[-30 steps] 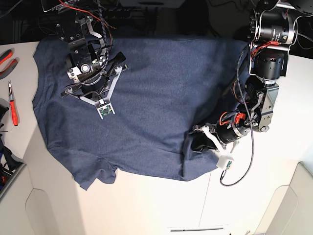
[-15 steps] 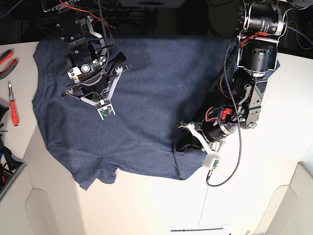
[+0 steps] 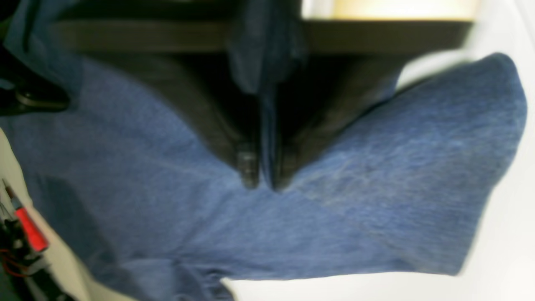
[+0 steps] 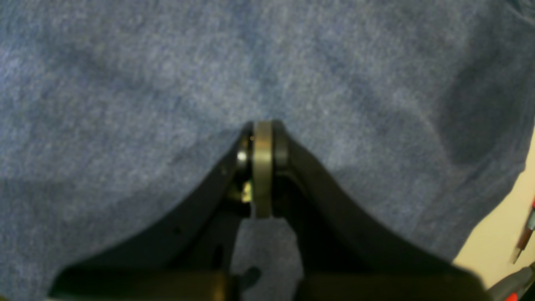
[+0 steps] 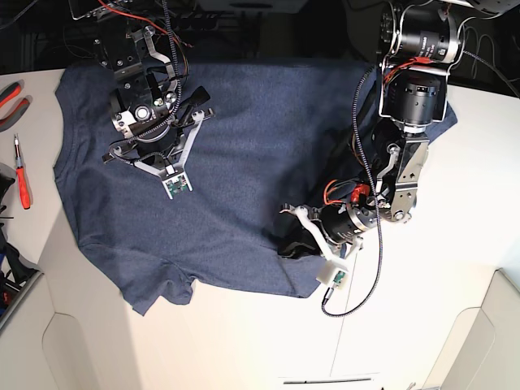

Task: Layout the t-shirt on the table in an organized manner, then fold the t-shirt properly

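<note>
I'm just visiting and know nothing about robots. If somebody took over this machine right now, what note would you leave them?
Left gripper: jaws nearly together with a fold of the t-shirt between them, near its front edge.
Right gripper: jaws shut, empty, over the shirt's back left part.
Shirt: spread on the table, mostly flat, one side bunched by the left gripper.
Done: rough layout.
Left: smoothing, then all the folding.

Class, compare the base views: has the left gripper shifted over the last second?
Yes. The left gripper has travelled toward the picture's left, dragging a fold of the t-shirt inward, away from the table's right side.
</note>
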Robot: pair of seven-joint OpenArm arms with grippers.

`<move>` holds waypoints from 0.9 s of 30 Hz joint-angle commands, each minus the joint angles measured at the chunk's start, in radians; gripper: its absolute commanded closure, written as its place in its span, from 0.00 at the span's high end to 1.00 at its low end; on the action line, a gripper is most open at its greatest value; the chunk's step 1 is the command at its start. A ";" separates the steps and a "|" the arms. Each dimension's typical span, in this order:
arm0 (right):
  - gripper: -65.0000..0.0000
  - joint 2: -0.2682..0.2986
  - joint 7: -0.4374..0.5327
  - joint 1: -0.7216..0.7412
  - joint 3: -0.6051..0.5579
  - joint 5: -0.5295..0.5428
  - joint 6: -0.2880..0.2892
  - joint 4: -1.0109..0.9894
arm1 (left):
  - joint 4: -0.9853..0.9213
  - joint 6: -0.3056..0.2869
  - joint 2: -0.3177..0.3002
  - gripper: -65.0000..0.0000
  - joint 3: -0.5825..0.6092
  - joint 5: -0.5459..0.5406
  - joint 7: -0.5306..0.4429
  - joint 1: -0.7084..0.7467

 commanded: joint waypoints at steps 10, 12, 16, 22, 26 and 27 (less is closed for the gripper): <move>0.00 0.000 0.015 0.010 0.002 -0.006 -0.001 0.018 | 0.019 -0.015 -0.125 0.24 -0.022 -0.134 -0.104 -0.024; 0.00 0.000 0.015 0.011 0.002 -0.006 -0.001 0.018 | 0.019 -0.015 -0.125 0.16 -0.054 -0.132 -0.098 -0.024; 0.00 0.000 0.015 0.011 0.002 -0.006 -0.001 0.018 | 0.019 -0.006 -0.124 0.05 -0.084 -0.133 -0.075 -0.021; 0.00 0.000 0.016 0.011 0.002 -0.006 -0.001 0.018 | 0.019 0.012 -0.100 0.14 -0.080 -0.113 -0.003 -0.012; 0.00 0.000 0.016 0.011 0.002 -0.006 -0.001 0.018 | 0.019 0.019 -0.095 0.31 -0.045 -0.087 -0.010 -0.011; 0.00 0.000 0.015 0.011 0.002 -0.006 -0.001 0.018 | 0.019 0.035 -0.094 0.31 -0.043 -0.074 -0.024 -0.011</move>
